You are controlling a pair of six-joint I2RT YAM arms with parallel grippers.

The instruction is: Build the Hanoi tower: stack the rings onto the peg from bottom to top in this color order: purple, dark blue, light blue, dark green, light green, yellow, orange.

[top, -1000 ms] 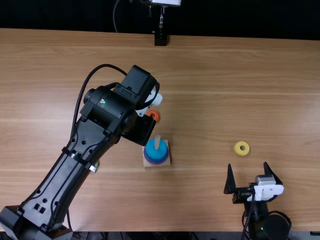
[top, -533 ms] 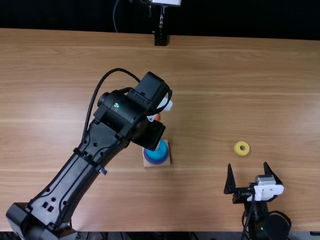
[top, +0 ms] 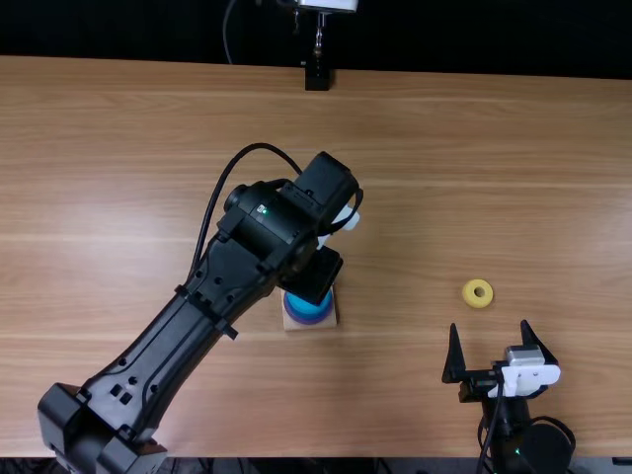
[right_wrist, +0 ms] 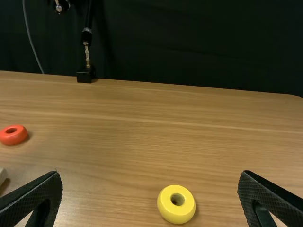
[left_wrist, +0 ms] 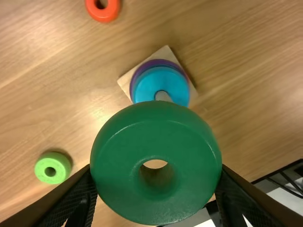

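Note:
My left gripper (top: 316, 275) is over the peg's base (top: 326, 321) in the top view. In the left wrist view, this gripper (left_wrist: 156, 175) is shut on the dark green ring (left_wrist: 156, 125). Beyond it, the peg (left_wrist: 162, 96) stands through a light blue ring (left_wrist: 152, 84), with a darker blue edge and a purple ring (left_wrist: 138, 75) beneath. A light green ring (left_wrist: 53, 168) and an orange ring (left_wrist: 103, 10) lie apart on the table. My right gripper (top: 490, 334), open and holding nothing, is near the yellow ring (top: 478, 293); the right wrist view has this gripper (right_wrist: 150, 182) too.
The left forearm (top: 168, 346) slants over the table's left half. A black stand (top: 317, 77) is at the far table edge (top: 444, 75). Toward the left of the right wrist view are the orange ring (right_wrist: 13, 135) and a corner of the peg's base (right_wrist: 2, 176).
My left arm has moved right and slightly toward the near edge, covering the orange ring and most of the light blue ring in the top view. The right arm has kept still.

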